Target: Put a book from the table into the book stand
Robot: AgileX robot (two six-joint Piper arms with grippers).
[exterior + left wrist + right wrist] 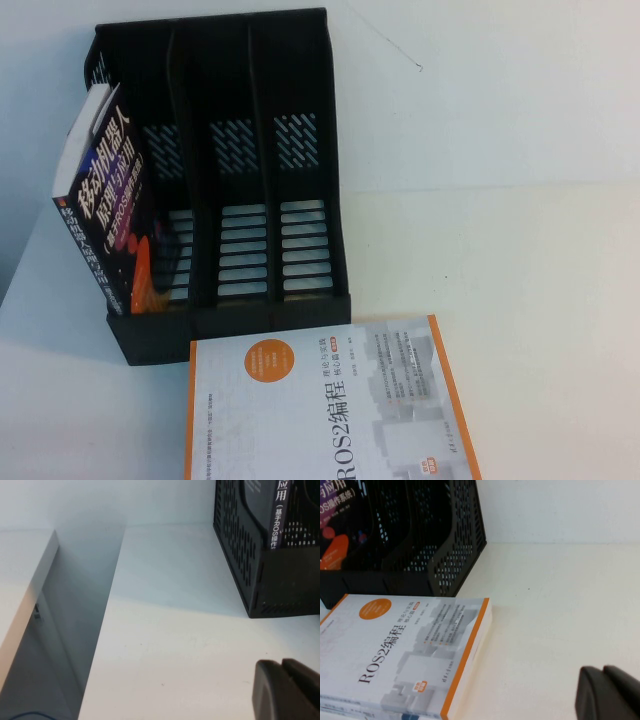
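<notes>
The black book [105, 225] stood tilted in the book stand's [225, 170] left slot; a white book [320, 410] lay on the counter [540, 280] before it.

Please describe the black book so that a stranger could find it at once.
Find the black book stand on the white table; the book stands upright in its leftmost slot. Unlike the white book lying flat in front, its cover is black with orange shapes. The left gripper and right gripper are away from it.

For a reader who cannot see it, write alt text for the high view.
A black book stands upright in the leftmost slot of a black three-slot book stand on a white table. A white book with an orange border lies flat in front. Neither gripper shows in this view.
</notes>
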